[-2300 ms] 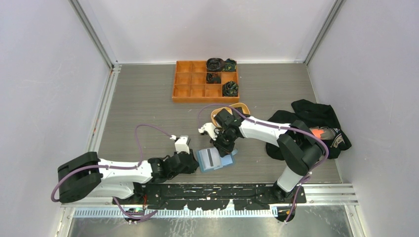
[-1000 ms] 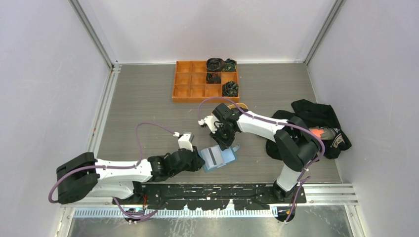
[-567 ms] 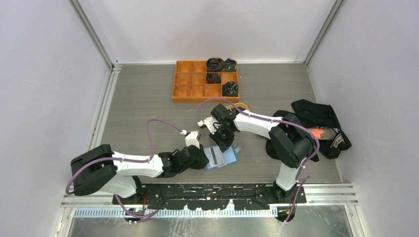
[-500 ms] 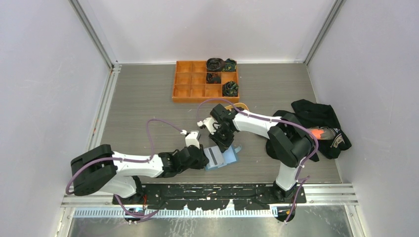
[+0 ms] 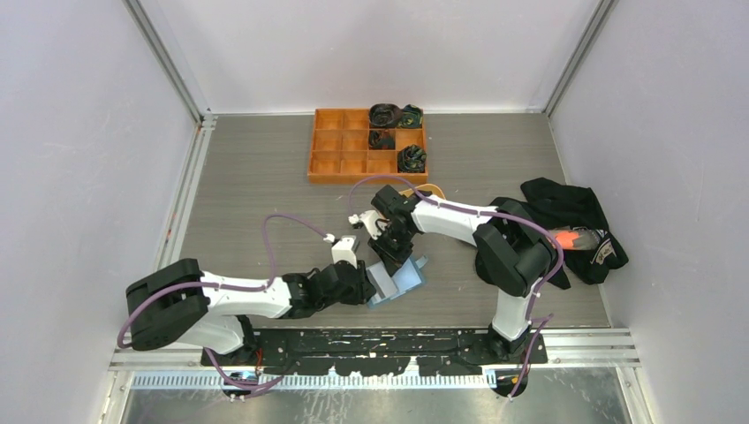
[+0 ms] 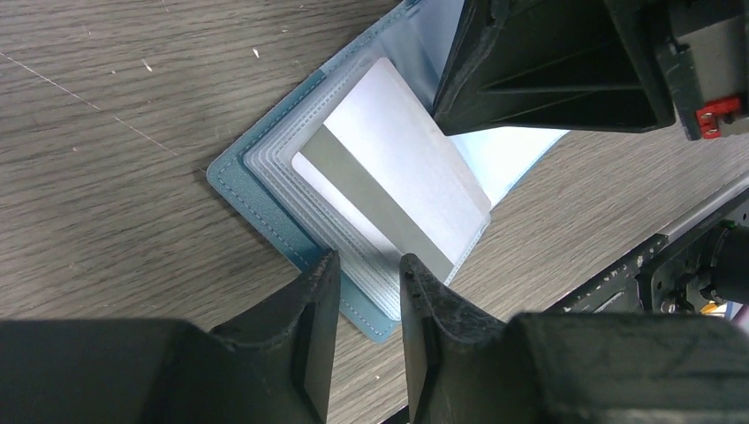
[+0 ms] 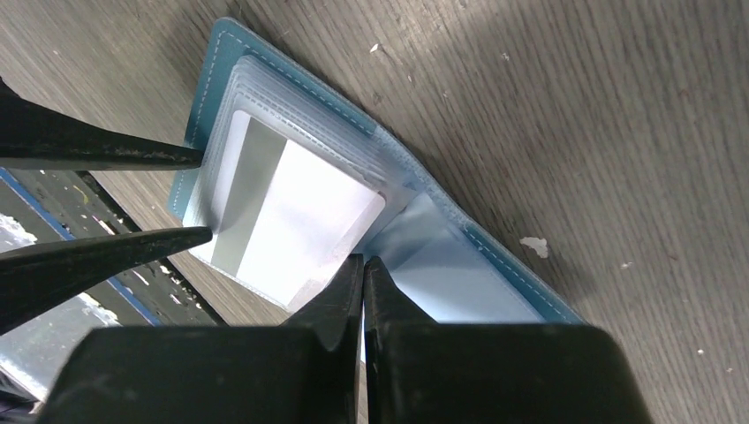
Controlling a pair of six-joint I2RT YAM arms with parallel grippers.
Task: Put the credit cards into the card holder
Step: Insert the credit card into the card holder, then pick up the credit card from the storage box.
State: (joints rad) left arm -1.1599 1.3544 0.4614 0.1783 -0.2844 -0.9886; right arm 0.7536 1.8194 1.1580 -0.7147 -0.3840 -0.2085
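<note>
Right, count it off: 1 card holder (image 5: 408, 281) lies open on the tabletop (image 5: 256, 194) near the front edge, between your 2 hands. 1 white card (image 6: 393, 190) with a grey stripe lies on its clear slots; no other card shows. At the back sits 1 orange tray (image 5: 329, 168) with 4 dark bundles (image 5: 411, 159) in its compartments, and 1 dark cloth (image 5: 565, 208) is heaped on the right.

Your left hand (image 6: 369, 263) has its fingers slightly parted, with the holder's blue edge showing in the gap. Your right hand (image 7: 363, 265) is closed on a thin part of the holder, its fingers pressed together and its tip at the card's edge by the fold.

Against 1 second ago, your left arm has swung its elbow in toward the centre. Your right hand has turned a touch over the holder, and the card looks narrower from above.
</note>
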